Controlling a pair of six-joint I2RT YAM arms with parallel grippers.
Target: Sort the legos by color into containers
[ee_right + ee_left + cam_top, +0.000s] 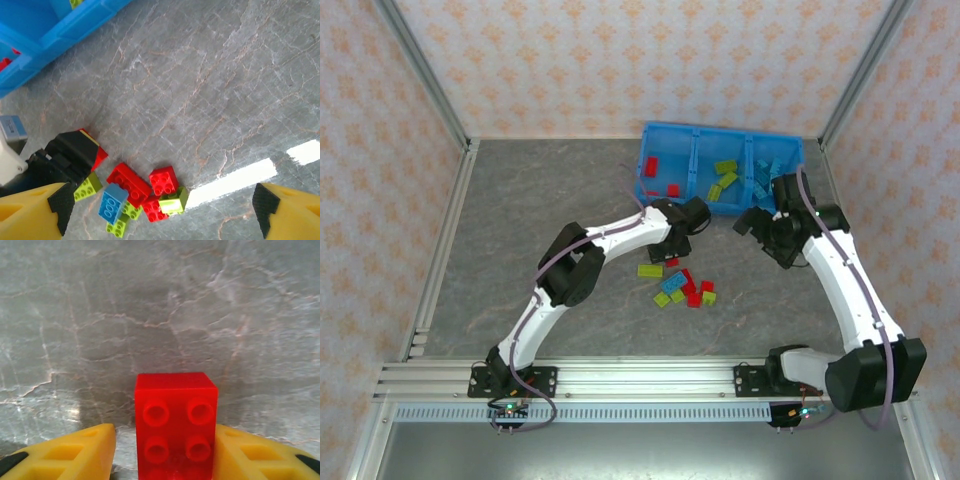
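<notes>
The left end effector (165, 452) straddles a red lego (176, 425) at mid-counter (150, 315) with a gap showing on one side, while the right end effector (162, 207), fingers wide apart, hovers over bare counter just near of the blue bin (60, 30).
</notes>
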